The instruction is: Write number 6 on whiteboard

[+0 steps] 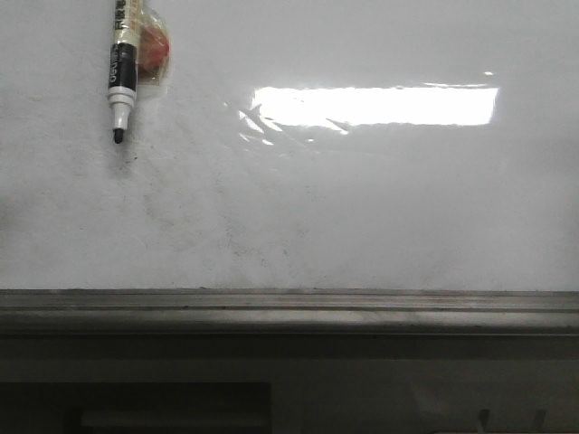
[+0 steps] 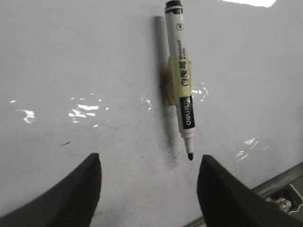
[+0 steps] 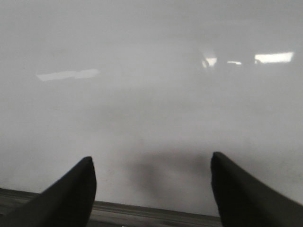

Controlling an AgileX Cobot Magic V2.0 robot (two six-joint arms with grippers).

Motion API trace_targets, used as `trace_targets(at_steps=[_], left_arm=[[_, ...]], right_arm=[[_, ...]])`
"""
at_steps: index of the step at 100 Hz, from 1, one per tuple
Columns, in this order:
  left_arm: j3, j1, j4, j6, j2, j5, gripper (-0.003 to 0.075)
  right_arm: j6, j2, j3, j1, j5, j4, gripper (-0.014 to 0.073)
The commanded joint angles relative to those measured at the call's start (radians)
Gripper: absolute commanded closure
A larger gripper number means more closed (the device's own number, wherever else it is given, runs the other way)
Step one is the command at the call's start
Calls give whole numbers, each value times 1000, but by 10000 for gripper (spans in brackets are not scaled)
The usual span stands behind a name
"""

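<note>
The whiteboard (image 1: 362, 208) is glossy white with faint grey smudges and bears no drawn number 6. A white and black marker (image 1: 121, 72), uncapped with its tip pointing down, is stuck to the board at the upper left by tape and a reddish lump. It also shows in the left wrist view (image 2: 182, 90). My left gripper (image 2: 147, 163) is open and empty, its fingers apart just short of the marker's tip. My right gripper (image 3: 150, 165) is open and empty in front of bare board (image 3: 151, 85). Neither gripper shows in the front view.
A grey metal ledge (image 1: 289, 312) runs along the board's bottom edge; it also shows in the left wrist view (image 2: 279, 182) and the right wrist view (image 3: 151, 213). A bright rectangular light reflection (image 1: 375, 104) lies on the upper right of the board.
</note>
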Motion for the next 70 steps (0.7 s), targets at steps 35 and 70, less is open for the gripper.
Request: trace_targets(at_steps=[35,70], left_arm=[[-175,-162,-242,218,327,-72,302],[-245,-202,-240,218,456,-128,303]], right_arm=[[-14,10,-36,-9,-48,20,127],[-14,10,-36,-9,-48,20,126]])
